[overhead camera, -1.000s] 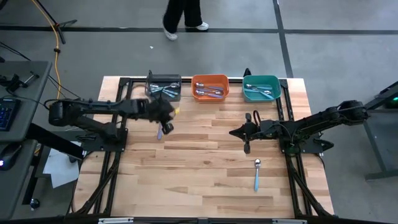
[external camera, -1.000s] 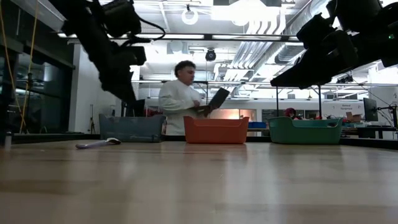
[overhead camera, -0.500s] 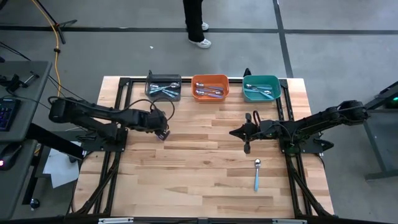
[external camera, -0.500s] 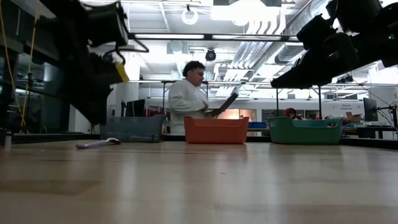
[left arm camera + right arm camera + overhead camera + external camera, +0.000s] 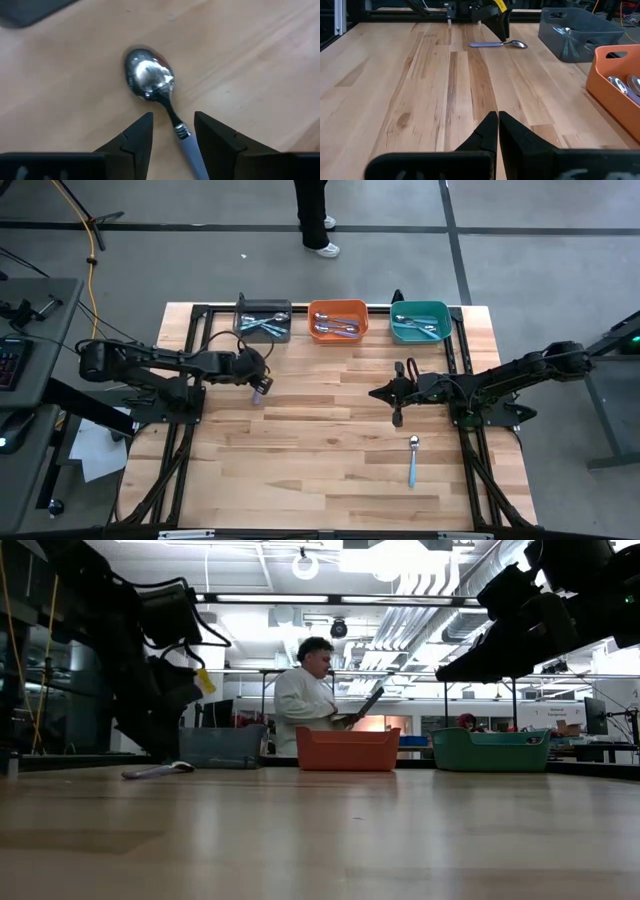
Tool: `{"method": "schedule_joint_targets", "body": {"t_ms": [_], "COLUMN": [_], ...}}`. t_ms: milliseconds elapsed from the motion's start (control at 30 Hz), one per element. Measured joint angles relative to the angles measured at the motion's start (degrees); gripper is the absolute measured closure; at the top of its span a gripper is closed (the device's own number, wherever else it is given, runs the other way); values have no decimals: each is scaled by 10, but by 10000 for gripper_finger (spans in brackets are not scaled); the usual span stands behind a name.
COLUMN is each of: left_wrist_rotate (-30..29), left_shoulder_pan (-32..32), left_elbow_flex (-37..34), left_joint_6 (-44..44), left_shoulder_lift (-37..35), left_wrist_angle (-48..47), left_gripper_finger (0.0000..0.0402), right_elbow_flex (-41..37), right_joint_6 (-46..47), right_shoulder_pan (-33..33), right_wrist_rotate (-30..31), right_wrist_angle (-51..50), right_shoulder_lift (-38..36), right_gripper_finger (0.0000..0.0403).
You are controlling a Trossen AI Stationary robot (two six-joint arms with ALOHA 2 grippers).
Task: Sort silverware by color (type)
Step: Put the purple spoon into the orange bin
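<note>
A lavender-handled spoon (image 5: 150,82) lies flat on the wooden table (image 5: 330,480), a little nearer than the grey bin (image 5: 264,320). It also shows in the low view (image 5: 155,771) and in the right wrist view (image 5: 497,44). My left gripper (image 5: 172,132) hovers low over it, open and pointing steeply down. Its fingers stand on either side of the spoon's neck without touching it. My right gripper (image 5: 397,418) waits shut above the table's right half. A blue-handled spoon (image 5: 412,460) lies nearer the front, to its right.
Grey, orange (image 5: 337,320) and teal (image 5: 420,322) bins stand in a row at the far edge, each holding spoons. Black frame rails run along the table's left and right sides. A person stands beyond the far edge (image 5: 305,700). Bare wood fills the middle and front.
My left gripper has come down from near the grey bin toward the lavender spoon, shifting a little toward the near edge and rolling about its wrist. The spoon has stayed where it lay. The person beyond the table has walked to the right.
</note>
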Motion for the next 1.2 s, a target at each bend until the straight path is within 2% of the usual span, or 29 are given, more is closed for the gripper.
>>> {"method": "schedule_joint_targets", "body": {"t_ms": [133, 467, 900, 1200], "left_wrist_rotate": [29, 37, 37, 15], "left_shoulder_pan": [8, 23, 26, 25], "left_elbow_flex": [-13, -13, -13, -11], "left_joint_6": [32, 54, 52, 63], "left_shoulder_lift": [0, 0, 4, 61], "left_wrist_angle": [35, 34, 26, 63], "left_gripper_finger": [275, 295, 270, 266], "right_elbow_flex": [0, 0, 0, 0], "right_joint_6": [0, 0, 0, 2], "right_shoulder_pan": [0, 0, 0, 0], "right_wrist_rotate": [0, 0, 0, 0], "right_wrist_angle": [0, 0, 0, 0], "right_shoulder_lift": [0, 0, 0, 0], "right_gripper_finger": [403, 403, 403, 403]}}
